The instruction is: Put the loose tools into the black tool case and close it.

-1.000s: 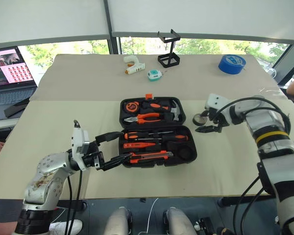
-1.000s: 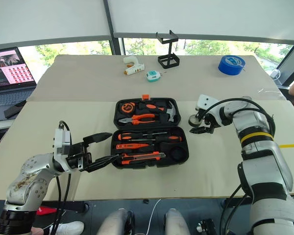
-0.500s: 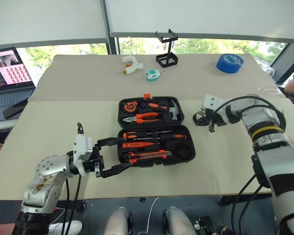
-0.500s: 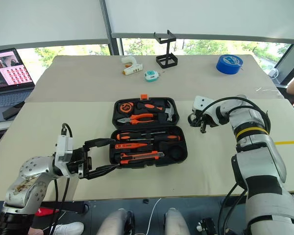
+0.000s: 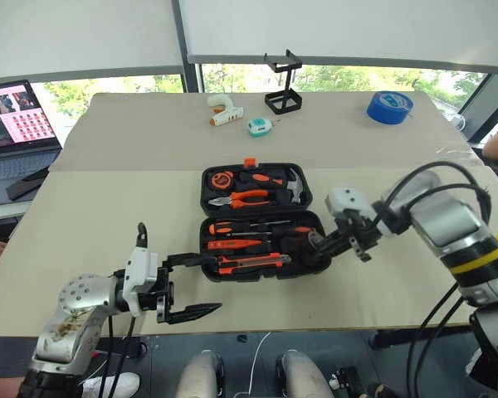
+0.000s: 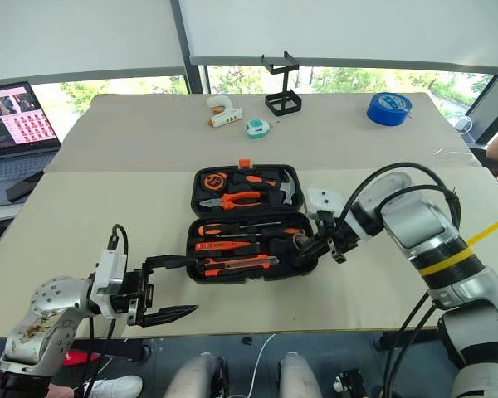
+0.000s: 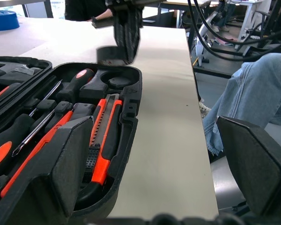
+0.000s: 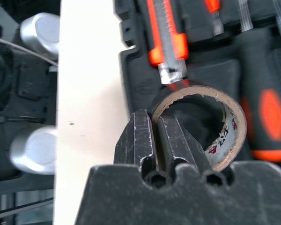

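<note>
Right wrist view: dark tape roll (image 8: pixel 200 123), cardboard core, pinched by fingers (image 8: pixel 139 140).

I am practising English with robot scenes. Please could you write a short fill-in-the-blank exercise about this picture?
1. The right gripper is shut on the small dark ____.
2. The black tool case lies ____ on the table.
3. The left gripper's fingers are ____.
4. The big tape roll at the table's far side is ____ in colour.

Missing words: tape roll; open; open; blue
</note>
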Available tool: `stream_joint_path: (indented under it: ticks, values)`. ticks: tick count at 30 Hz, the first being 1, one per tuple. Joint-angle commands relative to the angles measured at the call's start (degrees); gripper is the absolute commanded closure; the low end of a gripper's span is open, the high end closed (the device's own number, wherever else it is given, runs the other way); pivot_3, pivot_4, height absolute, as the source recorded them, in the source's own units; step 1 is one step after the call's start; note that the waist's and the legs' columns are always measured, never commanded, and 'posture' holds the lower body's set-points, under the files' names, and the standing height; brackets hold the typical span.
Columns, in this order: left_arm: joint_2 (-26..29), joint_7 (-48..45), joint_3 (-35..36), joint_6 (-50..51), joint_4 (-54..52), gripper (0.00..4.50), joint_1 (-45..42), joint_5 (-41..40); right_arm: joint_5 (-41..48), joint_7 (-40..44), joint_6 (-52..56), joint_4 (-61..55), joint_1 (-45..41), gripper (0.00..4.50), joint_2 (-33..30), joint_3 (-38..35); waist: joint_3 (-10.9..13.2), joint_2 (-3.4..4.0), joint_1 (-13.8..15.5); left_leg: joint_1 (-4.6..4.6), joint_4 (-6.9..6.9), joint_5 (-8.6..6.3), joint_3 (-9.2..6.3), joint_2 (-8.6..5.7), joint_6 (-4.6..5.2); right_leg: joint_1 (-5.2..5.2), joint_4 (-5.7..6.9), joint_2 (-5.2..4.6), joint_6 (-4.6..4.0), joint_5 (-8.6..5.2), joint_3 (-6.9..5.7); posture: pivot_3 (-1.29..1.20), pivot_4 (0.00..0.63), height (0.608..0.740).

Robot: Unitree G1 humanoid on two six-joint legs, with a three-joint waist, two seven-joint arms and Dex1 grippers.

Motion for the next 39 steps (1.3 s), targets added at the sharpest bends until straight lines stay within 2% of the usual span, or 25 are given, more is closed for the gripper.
stream_joint_path:
  ticks: [1, 10, 12, 14, 18, 21, 22, 25, 26, 28, 30, 31, 34, 38, 39]
  values:
    - [0.14, 1.15, 0.19, -0.28, -3.17, 0.00, 0.74, -0.46, -2.64, 0.16, 1.44, -2.75, 1.38, 4.46, -1.82, 1.18, 0.00, -0.01, 0.00, 0.00, 0.00, 0.00, -0.01, 0.01, 0.00, 0.02, -0.01, 0.01, 0.00, 0.00, 0.00, 0.00, 0.150, 0.740]
    - [0.33, 3.64, 1.23, 1.16, -4.75, 0.00, 1.27, -1.58, -6.31, -2.36, 2.86, -0.53, 0.81, 4.46, 0.58, 2.92, -0.06, -0.11, 0.38, 0.00, 0.12, -0.01, -0.05, -0.01, 0.01, 0.09, -0.02, 0.02, 0.01, 0.00, -0.03, 0.00, 0.150, 0.740]
    - [0.27, 4.45, 1.44, 1.82, -5.05, 0.00, 1.16, -1.94, -6.95, -0.60, 2.19, -0.86, 0.37, 3.72, 0.42, 3.87, -0.06, -0.11, 0.51, 0.00, 0.14, -0.01, -0.05, -0.01, 0.01, 0.08, 0.00, 0.02, 0.01, 0.01, -0.03, 0.00, 0.150, 0.740]
    - [0.51, 5.07, 1.70, 2.32, -5.20, 0.00, 1.12, -1.89, -6.69, 0.64, 2.62, -1.86, 0.36, 3.39, 0.38, 4.15, -0.06, -0.11, 0.78, -0.01, 0.14, -0.01, -0.05, -0.02, 0.01, 0.07, -0.01, 0.01, 0.02, 0.01, -0.03, 0.00, 0.150, 0.740]
    - [0.91, 6.89, 2.66, 3.82, -5.31, 0.00, 0.92, -2.24, -4.86, 2.18, 3.90, -2.10, -0.22, 1.96, 0.62, 2.50, -0.06, -0.11, 1.10, -0.08, 0.15, -0.02, -0.05, -0.01, 0.03, 0.04, -0.03, 0.02, 0.02, 0.00, -0.05, 0.00, 0.150, 0.740]
    - [1.88, 8.69, 5.20, 6.98, -5.24, 0.00, 1.17, -4.24, 7.44, 3.26, 5.13, -2.31, -1.89, 0.89, -2.85, -0.77, -0.04, -0.13, 1.07, -0.12, 0.17, -0.02, -0.06, -0.01, 0.03, 0.00, -0.01, 0.02, 0.02, 0.00, -0.06, 0.00, 0.150, 0.740]
    - [2.25, 9.85, 6.50, 8.80, -4.67, 0.00, 1.17, -5.17, 8.48, 3.29, 3.14, 0.07, -2.18, 0.66, -3.28, -3.14, -0.04, -0.13, 1.06, -0.15, 0.18, -0.02, -0.08, 0.00, 0.03, -0.02, 0.00, 0.01, 0.03, 0.01, -0.06, 0.00, 0.150, 0.740]
    - [2.21, 14.68, 9.54, 11.24, -1.52, 0.00, -0.16, -4.63, 7.61, 3.17, -2.47, 7.39, -2.31, 0.66, -3.93, -8.14, -0.02, -0.15, 1.03, -0.13, 0.24, -0.02, -0.13, 0.00, 0.03, 0.03, 0.00, 0.01, 0.04, 0.02, -0.09, 0.00, 0.150, 0.740]
    - [2.18, 17.14, 10.38, 12.09, 0.19, 0.26, -1.17, -3.55, 8.25, 1.71, -3.01, 10.43, -2.31, 0.61, -3.36, -10.43, -0.02, -0.15, 1.08, -0.11, 0.24, -0.02, -0.14, -0.01, 0.03, 0.06, 0.00, 0.01, 0.05, 0.03, -0.09, 0.00, 0.150, 0.740]
    - [1.74, 21.48, 11.33, 13.97, 3.12, 0.67, -3.52, -2.48, 7.64, -2.50, -7.55, 16.49, -1.73, 1.20, -1.73, -14.36, -0.03, -0.18, 1.11, -0.09, 0.26, -0.02, -0.15, 0.00, 0.03, 0.10, -0.01, 0.03, 0.05, 0.03, -0.12, 0.00, 0.150, 0.740]
    - [0.53, 25.73, 11.36, 15.90, 5.58, 1.52, -6.63, -1.85, 3.81, -7.60, -16.84, 22.08, -0.46, 1.75, -0.04, -16.31, -0.03, -0.20, 1.14, -0.09, 0.29, -0.02, -0.15, -0.02, 0.03, 0.14, -0.01, 0.05, 0.06, 0.03, -0.15, 0.00, 0.150, 0.740]
    - [-0.01, 27.03, 10.95, 16.70, 6.63, 1.72, -8.18, -1.51, 1.52, -10.96, -21.39, 24.84, -0.15, 1.95, 1.05, -16.72, -0.04, -0.23, 1.10, -0.11, 0.31, -0.01, -0.13, -0.02, 0.03, 0.12, -0.01, 0.05, 0.08, 0.05, -0.15, 0.00, 0.150, 0.740]
    - [-1.81, 30.13, 7.89, 18.08, 10.16, 2.96, -12.89, 1.63, -3.92, -20.46, -33.77, 33.24, -0.41, 3.08, 5.64, -17.57, -0.03, -0.25, 1.03, -0.19, 0.36, 0.00, -0.09, -0.03, 0.01, 0.07, -0.01, 0.04, 0.12, 0.08, -0.14, 0.00, 0.150, 0.740]
    - [-4.44, 31.75, 4.07, 18.58, 14.10, 4.31, -18.10, 4.67, -8.91, -26.28, -43.01, 40.90, -1.84, 4.40, 10.00, -16.78, -0.03, -0.25, 0.79, -0.21, 0.34, 0.03, 0.03, -0.05, -0.05, 0.03, 0.01, 0.04, 0.14, 0.09, -0.09, 0.00, 0.150, 0.740]
    - [-4.91, 31.81, 3.28, 18.60, 15.02, 4.42, -19.10, 5.39, -9.38, -26.76, -44.06, 42.29, -2.23, 4.47, 11.00, -16.88, -0.03, -0.25, 0.75, -0.24, 0.35, 0.05, 0.07, -0.04, -0.07, 0.02, 0.00, 0.05, 0.14, 0.09, -0.10, 0.00, 0.150, 0.740]
